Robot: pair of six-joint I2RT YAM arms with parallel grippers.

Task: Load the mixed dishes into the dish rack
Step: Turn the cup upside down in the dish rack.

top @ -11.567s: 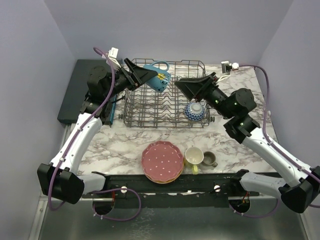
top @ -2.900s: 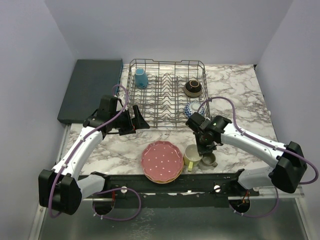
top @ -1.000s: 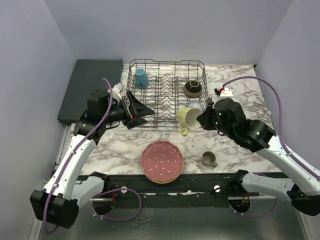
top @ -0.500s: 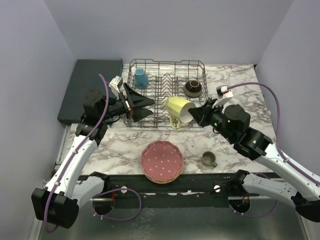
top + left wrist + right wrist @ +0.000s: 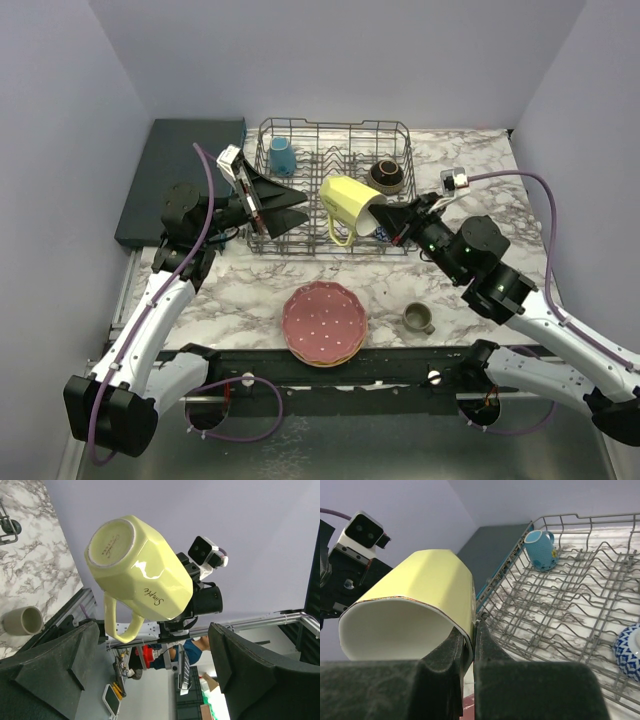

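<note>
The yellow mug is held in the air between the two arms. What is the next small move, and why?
Probably the left tool should ease forward around the yellow mug. Its jaws are open and aimed at the mug's base, while the right tool pinches the rim above the dish rack, which looks like a handover.

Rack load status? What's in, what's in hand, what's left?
In the dish rack: blue mug, brown bowl, blue patterned bowl. In hand: right gripper pinches the yellow mug by its rim, tilted over the rack; left gripper is open beside it, holding nothing. Left on the table: plate stack, pink on top, and olive-grey mug.
</note>
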